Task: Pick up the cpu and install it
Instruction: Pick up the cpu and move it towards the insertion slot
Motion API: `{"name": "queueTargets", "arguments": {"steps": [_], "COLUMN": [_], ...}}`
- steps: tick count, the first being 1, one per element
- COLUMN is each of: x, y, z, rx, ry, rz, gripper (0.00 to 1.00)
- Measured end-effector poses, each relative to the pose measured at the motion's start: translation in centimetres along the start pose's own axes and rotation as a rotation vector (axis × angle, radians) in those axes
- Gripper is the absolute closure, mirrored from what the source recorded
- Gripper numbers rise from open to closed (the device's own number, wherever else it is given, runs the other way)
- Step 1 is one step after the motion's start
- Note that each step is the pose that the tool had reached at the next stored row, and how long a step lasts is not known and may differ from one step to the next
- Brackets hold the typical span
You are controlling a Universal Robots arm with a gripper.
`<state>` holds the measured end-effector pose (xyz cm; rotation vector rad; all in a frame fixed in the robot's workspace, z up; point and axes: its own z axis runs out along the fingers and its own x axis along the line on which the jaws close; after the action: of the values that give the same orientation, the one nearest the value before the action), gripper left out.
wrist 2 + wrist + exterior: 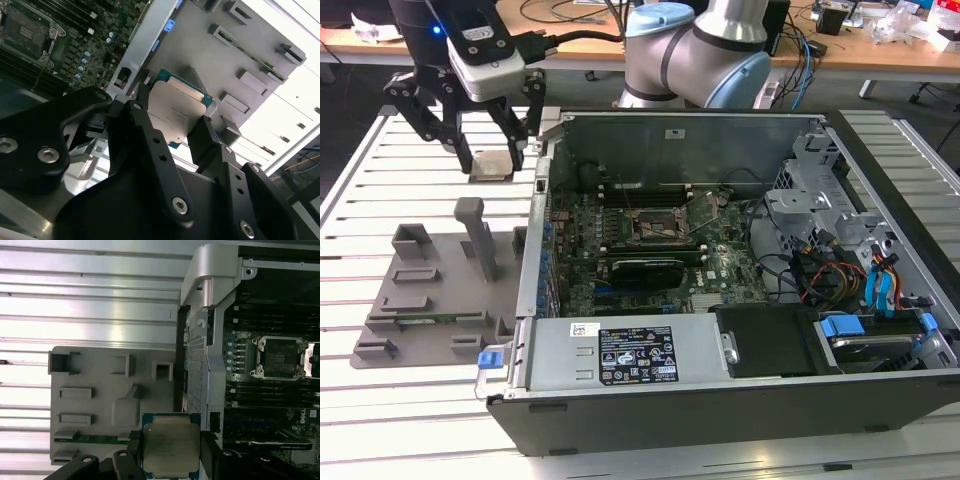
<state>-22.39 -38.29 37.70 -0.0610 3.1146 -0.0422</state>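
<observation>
The cpu (177, 112) is a flat square chip with a silver-grey top and a green rim. My gripper (174, 114) is shut on it, one black finger against each of two opposite edges. In the first wrist view the cpu (170, 447) hangs above the grey holder tray (100, 405), close to the case wall. In the exterior view the gripper (492, 158) holds it over the slatted table behind the holder tray (430, 290), at the exterior view's left of the open case. The motherboard socket (655, 228) lies open inside the case, apart from the gripper, and also appears as the socket (277, 357).
The open computer case (720, 400) stands at the exterior view's right, with a tall metal side wall (535, 230) between gripper and motherboard. Drive cage and cables (840, 260) fill its far end. The arm's base (700, 50) stands behind the case. Upright posts (475, 235) rise from the tray.
</observation>
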Motion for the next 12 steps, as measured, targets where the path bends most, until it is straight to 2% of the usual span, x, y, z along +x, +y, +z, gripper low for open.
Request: {"name": "queueTargets", "arguments": {"steps": [2,6,10,12], "x": [-0.78,-1.54,-3.0,-3.42], "y": [-0.03,-0.06,-0.12,-0.13], "z": [0.02,0.05,0.08,0.09], "rx": [0.0,-0.0001,0.0,0.0001], "ry": [0.0,-0.0001,0.0,0.0001], "rz": [0.0,0.0,0.0,0.0], "gripper": [0.45,0.45,0.45,0.45]}}
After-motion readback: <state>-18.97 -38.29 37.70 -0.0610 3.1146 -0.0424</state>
